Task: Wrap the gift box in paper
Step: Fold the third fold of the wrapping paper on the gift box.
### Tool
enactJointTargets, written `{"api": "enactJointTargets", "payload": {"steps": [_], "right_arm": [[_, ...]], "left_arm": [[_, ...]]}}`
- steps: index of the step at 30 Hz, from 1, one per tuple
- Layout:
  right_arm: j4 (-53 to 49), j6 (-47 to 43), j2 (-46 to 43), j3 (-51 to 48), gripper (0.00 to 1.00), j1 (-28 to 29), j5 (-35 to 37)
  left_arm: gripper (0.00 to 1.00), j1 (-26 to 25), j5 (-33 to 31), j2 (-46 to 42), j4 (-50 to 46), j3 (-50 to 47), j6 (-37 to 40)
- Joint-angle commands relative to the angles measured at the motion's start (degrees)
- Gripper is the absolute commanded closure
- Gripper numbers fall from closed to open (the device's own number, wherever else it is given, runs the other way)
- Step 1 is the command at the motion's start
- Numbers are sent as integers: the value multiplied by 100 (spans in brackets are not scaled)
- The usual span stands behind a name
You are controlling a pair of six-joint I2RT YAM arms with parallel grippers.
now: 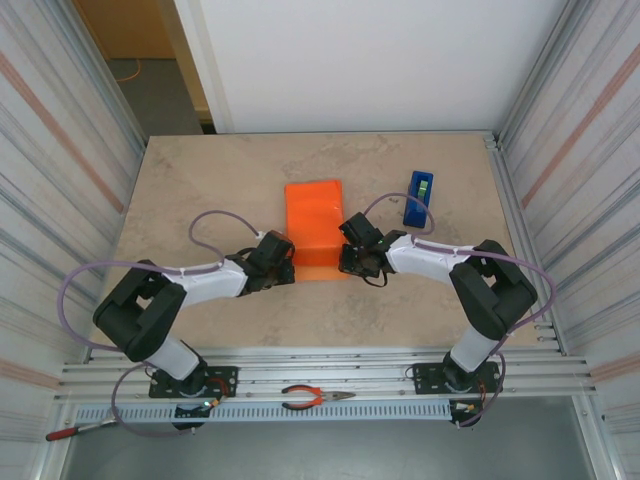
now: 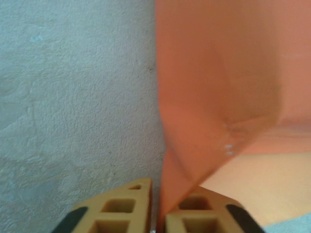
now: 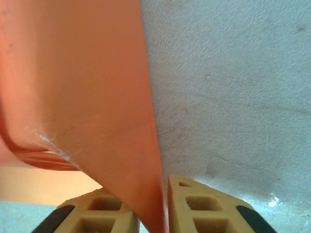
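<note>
The orange paper [image 1: 314, 224] lies at the middle of the table, raised where my grippers hold it. My left gripper [image 1: 285, 264] sits at the paper's near left corner and my right gripper [image 1: 349, 262] at its near right corner. In the left wrist view the paper [image 2: 214, 87] rises as a lifted flap, and its lower corner runs down between the tan fingers [image 2: 121, 206] of the left gripper [image 2: 159, 194], which are shut on it. In the right wrist view the paper [image 3: 82, 82] likewise narrows into the right gripper [image 3: 163, 194], pinched between the fingers [image 3: 204, 204].
A blue tape dispenser [image 1: 419, 197] stands to the right of the paper, beyond the right arm. Orange-handled pliers [image 1: 315, 398] lie on the front rail between the arm bases. A red-handled tool [image 1: 70, 432] lies at the bottom left. Corrugated walls close in both sides.
</note>
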Motion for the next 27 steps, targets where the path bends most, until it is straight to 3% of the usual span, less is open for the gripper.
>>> {"api": "enactJointTargets", "payload": {"steps": [1,3,5,9,15,18,20,25,27], "right_arm": [[18,-44,66,-32,80,-14,-16],[17,-40,97,-8,71,-16,-33],[8,-49,130,11,72,-13,-56],[53,-51,163,15,100,-8,-111],[20,0,93,11,100,8,-52],[-94,7,11,23,86,18,20],[-192,25,-97,23,57,24,126],[-450,12,-386,-3,18,30,366],[-531,-52,-494,4,7,44,449]], "left_arm": [[90,-31,-168,94,-68,74,40],[92,-33,-189,101,-68,75,53],[95,-31,-201,103,-56,82,66],[96,-41,-202,105,-19,77,93],[96,-50,-203,103,33,88,145],[92,-49,-168,54,35,112,235],[86,-48,-122,-39,43,123,308],[66,-48,23,-363,79,119,561],[54,-46,48,-487,71,121,652]]}}
